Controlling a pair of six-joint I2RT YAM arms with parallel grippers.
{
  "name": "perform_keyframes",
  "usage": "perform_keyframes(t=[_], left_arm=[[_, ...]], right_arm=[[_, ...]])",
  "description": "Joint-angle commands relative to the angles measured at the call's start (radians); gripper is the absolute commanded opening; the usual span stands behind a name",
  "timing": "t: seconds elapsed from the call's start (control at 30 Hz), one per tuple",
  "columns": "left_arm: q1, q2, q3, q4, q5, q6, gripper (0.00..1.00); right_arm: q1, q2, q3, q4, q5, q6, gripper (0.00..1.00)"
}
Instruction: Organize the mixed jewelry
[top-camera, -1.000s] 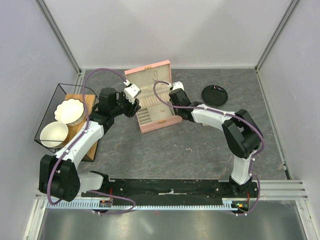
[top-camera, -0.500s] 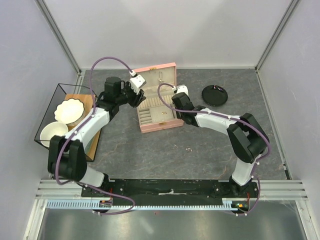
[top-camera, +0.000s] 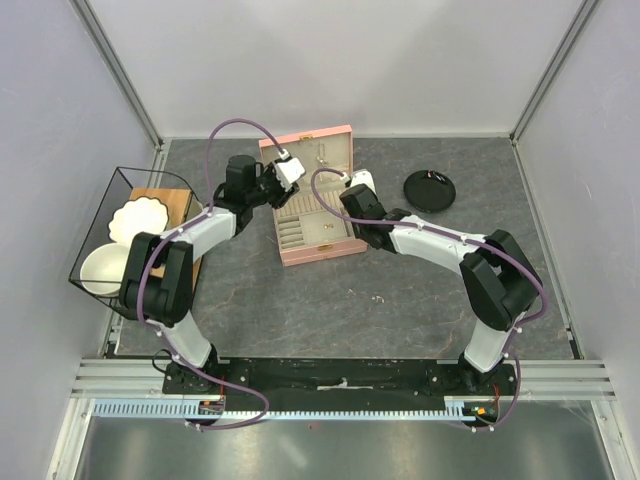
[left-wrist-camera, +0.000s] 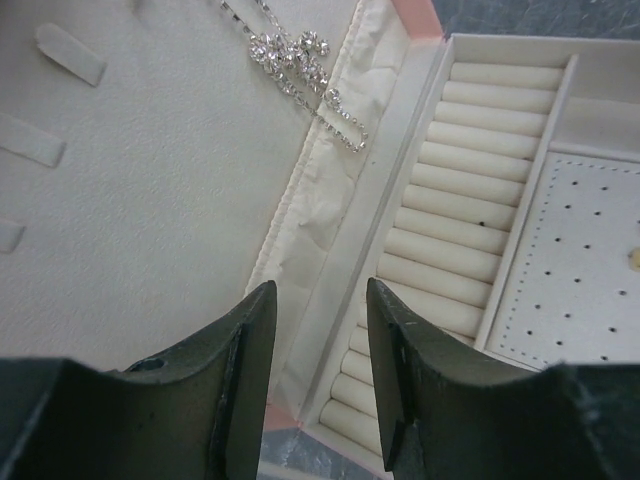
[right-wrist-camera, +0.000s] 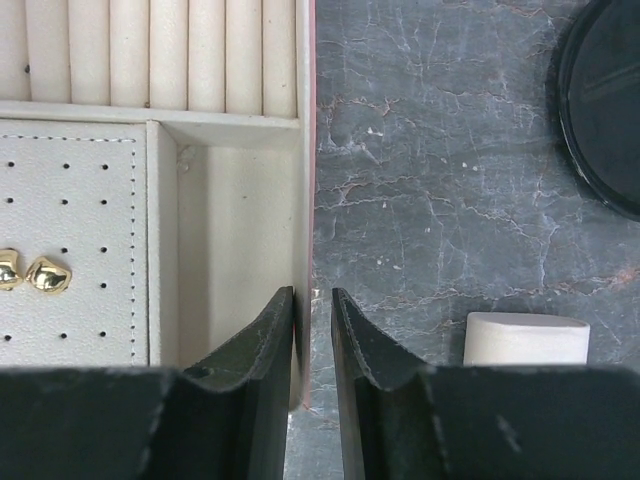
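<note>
Straddling the box (right-wrist-camera: 303, 150) wall with the right end effector (right-wrist-camera: 311, 298), likely to steady it, while hovering the left end effector (left-wrist-camera: 320, 290), parted and empty, by the chain (left-wrist-camera: 300, 55) on the lid (left-wrist-camera: 150, 200), studs (right-wrist-camera: 30, 272) on the pad (right-wrist-camera: 80, 200).

Box wall (right-wrist-camera: 306, 200) stands between the right jaws.

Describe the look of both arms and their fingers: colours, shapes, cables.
Both the left arm and right arm have white shells over chunky black joints, each trailed by a looping purple cable. A small white block sits at each wrist. The fingers are dark, matte and taper to rounded tips.
</note>
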Motion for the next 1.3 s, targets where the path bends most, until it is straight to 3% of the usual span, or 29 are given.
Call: perform_keyframes(t=[0.0,0.43,0.83,1.0,1.27], left_arm=[[-0.026,0.064,0.055,0.129,-0.059,0.114,0.49],[-0.041,0.127,0.066,0.239,-0.197,0.157,0.50],[-0.041,0.175,0.069,0.215,-0.207,0.222,0.47],[-0.043,0.189,0.055,0.216,-0.213,0.246,0.39],[-0.047,0.202,0.020,0.253,-0.236,0.288,0.34]], right_arm=[[0.003,0.004,0.060,-0.001,0.050,-0.018,0.28],[0.002,0.101,0.091,0.025,0.044,-0.024,0.26],[0.002,0.098,0.064,0.031,0.043,-0.018,0.00],[0.002,0.087,0.047,0.035,0.043,-0.016,0.00],[0.002,0.071,0.018,0.048,0.033,-0.009,0.00]])
